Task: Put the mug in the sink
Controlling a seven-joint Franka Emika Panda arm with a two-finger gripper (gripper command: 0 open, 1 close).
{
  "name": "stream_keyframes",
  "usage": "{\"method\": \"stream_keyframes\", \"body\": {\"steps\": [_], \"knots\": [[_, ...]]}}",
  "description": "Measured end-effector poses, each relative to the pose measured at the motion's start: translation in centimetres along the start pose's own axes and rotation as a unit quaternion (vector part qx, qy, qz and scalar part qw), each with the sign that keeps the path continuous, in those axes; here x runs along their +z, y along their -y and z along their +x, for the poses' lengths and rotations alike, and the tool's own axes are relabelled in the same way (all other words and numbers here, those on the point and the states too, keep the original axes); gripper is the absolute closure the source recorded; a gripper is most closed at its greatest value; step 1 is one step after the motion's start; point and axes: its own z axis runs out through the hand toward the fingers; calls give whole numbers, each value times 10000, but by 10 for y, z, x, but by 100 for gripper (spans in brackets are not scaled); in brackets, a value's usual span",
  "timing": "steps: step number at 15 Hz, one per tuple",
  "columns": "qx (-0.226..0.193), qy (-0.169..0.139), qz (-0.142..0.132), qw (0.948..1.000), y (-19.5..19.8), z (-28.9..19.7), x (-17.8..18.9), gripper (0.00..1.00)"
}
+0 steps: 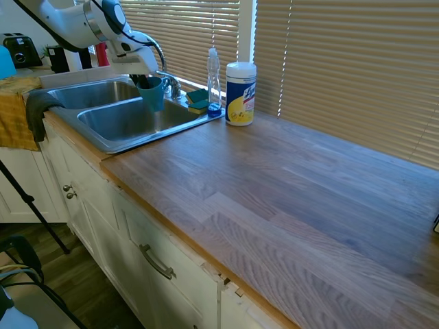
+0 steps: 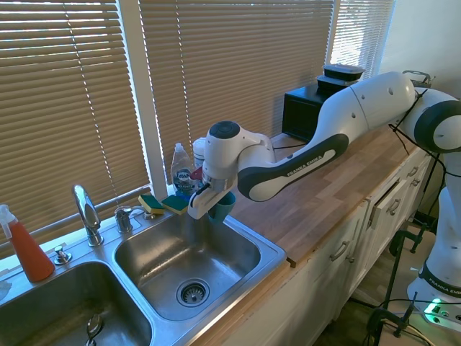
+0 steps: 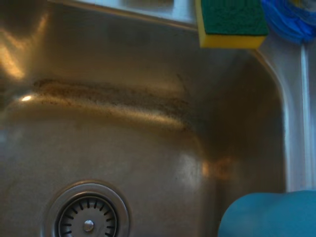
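Note:
The teal-blue mug [image 1: 153, 94] hangs upright in the air over the right basin of the double stainless sink [image 1: 103, 145], near its back corner. My gripper [image 1: 147, 81] is shut on the mug's rim, fingers reaching into it from above. In the second exterior view the mug [image 2: 223, 207] shows just behind the gripper [image 2: 210, 200], above the basin with the round drain [image 2: 192, 292]. The wrist view looks down into that basin, with the drain [image 3: 88, 216] below and the mug's teal side [image 3: 269, 215] at the bottom right corner.
A chrome faucet [image 2: 87, 213] stands behind the divider. Yellow-green sponges [image 2: 164, 204] and a dish soap bottle [image 1: 214, 80] sit on the sink's back rim. The white-and-yellow wipes canister [image 1: 240, 93] stands on the wooden counter [image 1: 288, 199]. A red spray bottle [image 2: 25, 246] is beside the other basin.

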Motion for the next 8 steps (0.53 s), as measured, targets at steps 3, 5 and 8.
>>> {"method": "stream_keyframes", "body": {"steps": [3,5,8], "knots": [[-303,-81,-82,9995,28,-24,29,100],[-422,-14,-29,9991,49,-43,62,100],[-462,15,-91,9989,68,-60,129,100]]}}
